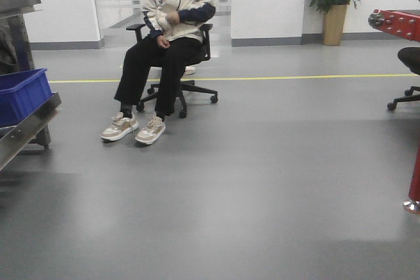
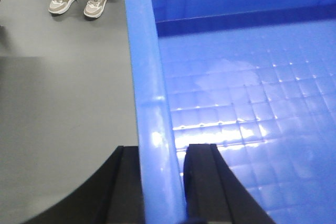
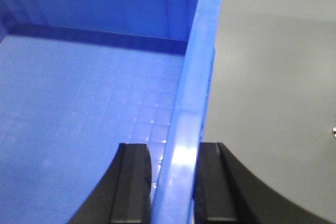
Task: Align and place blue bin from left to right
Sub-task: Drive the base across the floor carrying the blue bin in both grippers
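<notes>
At the near left, the left gripper straddles the left wall of the blue bin, with one black finger outside and the other inside, both pressed to the wall. On the right, the right gripper clamps the opposite wall in the same way. Grey floor lies beside each wall. Far off, a person sits on an office chair. The front view shows a blue bin on a metal rack at the left edge, but whether it is the clamped one cannot be told.

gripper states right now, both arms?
Left gripper: closed on the blue bin, clamping its side wall.
Right gripper: closed on a blue bin wall too.
</notes>
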Controlling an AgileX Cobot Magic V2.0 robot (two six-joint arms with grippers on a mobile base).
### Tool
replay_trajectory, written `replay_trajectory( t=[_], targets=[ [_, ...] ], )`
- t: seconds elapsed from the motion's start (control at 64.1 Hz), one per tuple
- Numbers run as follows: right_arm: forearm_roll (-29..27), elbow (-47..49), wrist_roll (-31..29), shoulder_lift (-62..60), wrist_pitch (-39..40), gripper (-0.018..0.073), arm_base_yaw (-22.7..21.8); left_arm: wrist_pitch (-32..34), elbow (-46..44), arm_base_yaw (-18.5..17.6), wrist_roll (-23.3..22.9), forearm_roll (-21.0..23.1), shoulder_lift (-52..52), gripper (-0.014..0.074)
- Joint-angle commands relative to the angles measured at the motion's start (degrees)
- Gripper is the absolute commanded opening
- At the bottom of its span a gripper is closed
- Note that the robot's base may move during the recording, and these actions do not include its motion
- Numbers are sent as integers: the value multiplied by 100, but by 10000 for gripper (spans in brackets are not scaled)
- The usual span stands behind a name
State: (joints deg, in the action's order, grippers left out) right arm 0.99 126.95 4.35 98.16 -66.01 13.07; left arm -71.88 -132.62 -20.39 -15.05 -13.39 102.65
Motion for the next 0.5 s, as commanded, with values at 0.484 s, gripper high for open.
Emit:
replay_trajectory(
  t=[0.484],
  targets=[
    [13,99,-188,-150,640,-73,28,440,-69,-47,134,-43,-157,-11]
  ],
)
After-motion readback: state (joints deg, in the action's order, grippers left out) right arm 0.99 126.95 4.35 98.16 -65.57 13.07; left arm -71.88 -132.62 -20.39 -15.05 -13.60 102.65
